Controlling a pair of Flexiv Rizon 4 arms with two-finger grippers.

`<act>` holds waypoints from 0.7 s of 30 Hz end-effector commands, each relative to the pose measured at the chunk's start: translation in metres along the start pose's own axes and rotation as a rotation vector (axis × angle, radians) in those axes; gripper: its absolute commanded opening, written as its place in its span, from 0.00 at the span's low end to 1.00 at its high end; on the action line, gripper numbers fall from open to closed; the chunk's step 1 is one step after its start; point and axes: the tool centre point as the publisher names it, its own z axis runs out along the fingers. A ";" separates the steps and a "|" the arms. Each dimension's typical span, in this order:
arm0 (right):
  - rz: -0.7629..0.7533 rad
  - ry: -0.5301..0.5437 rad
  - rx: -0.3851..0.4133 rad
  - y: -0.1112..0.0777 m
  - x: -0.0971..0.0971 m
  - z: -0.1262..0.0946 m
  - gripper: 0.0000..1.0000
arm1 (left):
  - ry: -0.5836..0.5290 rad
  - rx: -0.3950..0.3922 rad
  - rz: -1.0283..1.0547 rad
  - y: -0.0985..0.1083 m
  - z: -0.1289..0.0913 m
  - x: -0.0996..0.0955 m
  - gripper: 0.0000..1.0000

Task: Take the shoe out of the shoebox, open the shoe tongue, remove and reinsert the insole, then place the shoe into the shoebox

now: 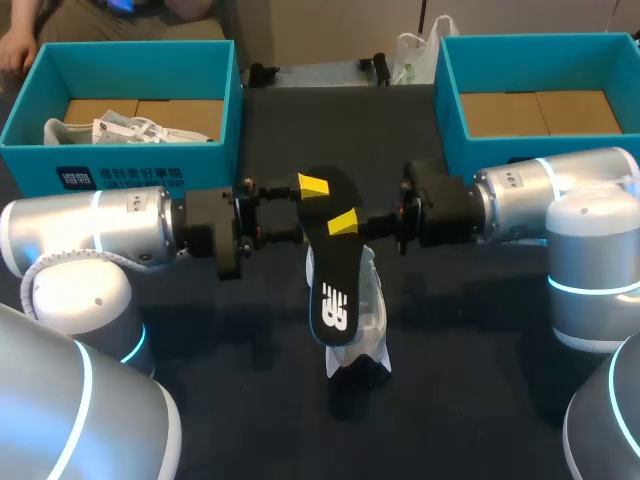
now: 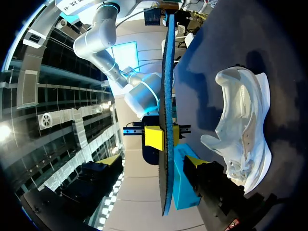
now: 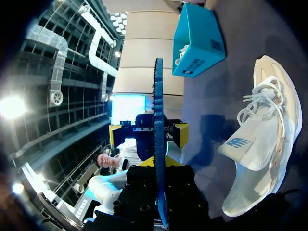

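A black insole [image 1: 335, 270] with a white logo hangs tilted above the table's middle. My right gripper [image 1: 345, 224] comes in from the right and is shut on its upper part; in the right wrist view the insole [image 3: 158, 106] runs edge-on out of that gripper [image 3: 158, 166]. My left gripper [image 1: 305, 210] faces it from the left, open, its yellow fingertips [image 3: 115, 134] standing clear on both sides of the insole. The white shoe [image 1: 372, 305] stands on the dark table under the insole, with no gripper on it, its tongue folded out [image 3: 245, 144].
A teal shoebox [image 1: 120, 172] at the back left holds another white shoe [image 1: 110, 130]. A second teal shoebox [image 1: 450, 110] at the back right shows only its cardboard floor. My two arms' silver bodies fill the table's left and right sides.
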 end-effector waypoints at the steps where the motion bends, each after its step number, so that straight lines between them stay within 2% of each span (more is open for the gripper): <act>1: -0.003 0.000 -0.003 0.000 -0.001 0.005 0.00 | -0.002 0.005 -0.003 0.004 0.007 0.000 0.58; 2: -0.003 -0.001 -0.003 0.000 -0.001 0.005 0.00 | -0.004 0.007 -0.006 0.004 0.007 0.001 0.49; 3: -0.004 -0.001 -0.004 0.000 -0.001 0.005 0.00 | -0.004 0.009 -0.007 0.003 0.008 0.001 0.48; 5: -0.006 -0.002 -0.005 0.000 0.000 0.005 0.00 | -0.004 0.011 -0.015 0.002 0.008 0.003 0.37; 10: -0.008 -0.007 -0.007 0.000 0.001 0.005 0.00 | 0.002 0.012 -0.024 0.001 0.008 0.006 0.25; 12: -0.007 -0.006 -0.006 0.000 0.001 0.005 0.00 | 0.006 0.010 -0.029 0.001 0.008 0.008 0.08; 14: -0.008 -0.006 -0.006 0.000 0.002 0.006 0.00 | 0.010 0.007 -0.028 0.002 0.010 0.010 0.00; 21: -0.008 -0.004 -0.011 -0.001 0.002 0.008 0.00 | 0.022 0.008 -0.046 0.002 0.012 0.013 0.00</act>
